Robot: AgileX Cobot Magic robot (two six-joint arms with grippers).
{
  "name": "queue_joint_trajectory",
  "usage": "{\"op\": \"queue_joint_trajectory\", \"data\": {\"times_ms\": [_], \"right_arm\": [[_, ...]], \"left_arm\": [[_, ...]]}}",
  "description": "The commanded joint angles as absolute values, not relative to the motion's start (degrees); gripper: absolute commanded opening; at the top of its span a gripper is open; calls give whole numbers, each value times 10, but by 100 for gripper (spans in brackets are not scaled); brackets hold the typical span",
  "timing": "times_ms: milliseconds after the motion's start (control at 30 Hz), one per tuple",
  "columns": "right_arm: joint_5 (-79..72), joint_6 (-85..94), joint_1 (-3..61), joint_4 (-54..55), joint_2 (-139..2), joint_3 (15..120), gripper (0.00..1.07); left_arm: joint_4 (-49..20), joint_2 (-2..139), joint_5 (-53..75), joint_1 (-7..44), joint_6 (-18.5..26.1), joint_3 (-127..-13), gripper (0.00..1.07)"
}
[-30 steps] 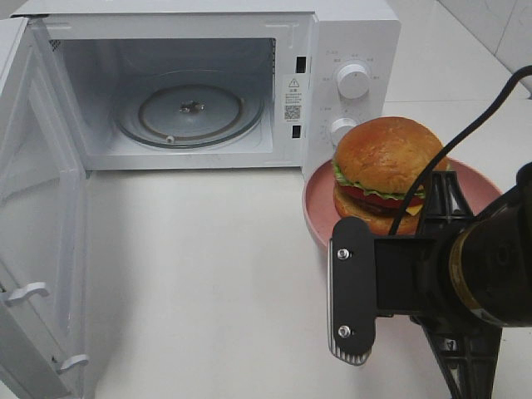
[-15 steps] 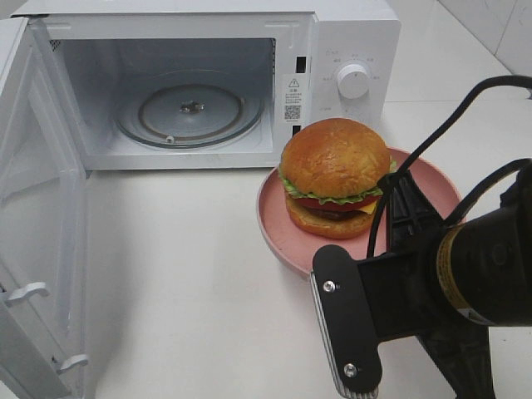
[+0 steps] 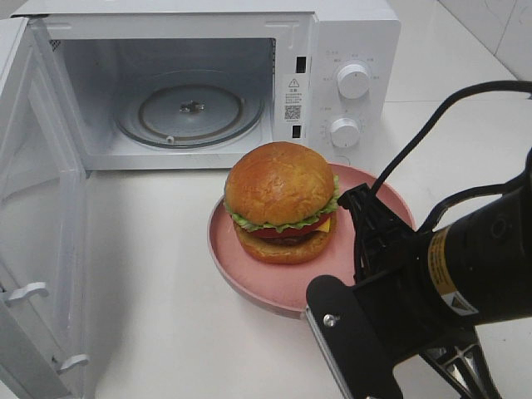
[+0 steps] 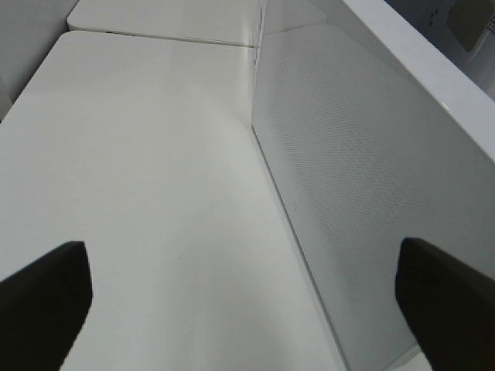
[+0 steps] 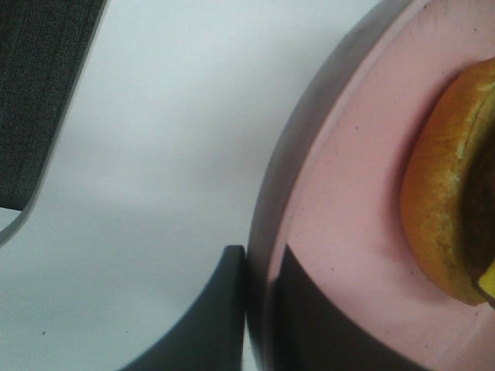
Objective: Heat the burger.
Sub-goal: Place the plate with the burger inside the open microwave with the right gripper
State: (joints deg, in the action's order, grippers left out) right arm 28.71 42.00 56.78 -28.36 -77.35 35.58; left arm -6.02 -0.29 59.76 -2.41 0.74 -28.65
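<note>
The gripper (image 5: 259, 313) clamps the plate (image 5: 348, 193) holding the burger (image 5: 442, 209).

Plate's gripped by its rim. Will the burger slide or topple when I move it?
Likely to slide: the burger sits loose on the smooth pink plate. Tall and stacked, it may topple if tilted. The right gripper pinches one rim edge only, so it might sag.

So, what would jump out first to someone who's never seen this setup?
A glossy burger sits on a pink plate mid-scene over the white table. Behind it stands a white microwave, its door swung wide open on the left and its glass turntable bare. The right gripper is clamped on the plate's rim at the near right.
</note>
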Motion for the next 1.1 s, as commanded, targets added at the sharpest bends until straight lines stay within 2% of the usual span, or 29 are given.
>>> {"op": "queue_joint_trajectory", "data": {"times_ms": [33, 100, 433, 800, 1100], "right_arm": [[259, 470, 544, -269, -768, 358, 0], [246, 544, 509, -212, -768, 362, 0], [207, 672, 451, -105, -768, 394, 0], [176, 705, 445, -70, -821, 429, 0], [148, 692, 445, -72, -906, 508, 0]], "left_arm": [[-60, -14, 592, -26, 8, -285, 100], [-60, -14, 592, -26, 8, -285, 100], [-60, -14, 592, -26, 8, -285, 100], [-60, -14, 592, -26, 8, -285, 100], [-60, -14, 592, -26, 8, -285, 100]]}}
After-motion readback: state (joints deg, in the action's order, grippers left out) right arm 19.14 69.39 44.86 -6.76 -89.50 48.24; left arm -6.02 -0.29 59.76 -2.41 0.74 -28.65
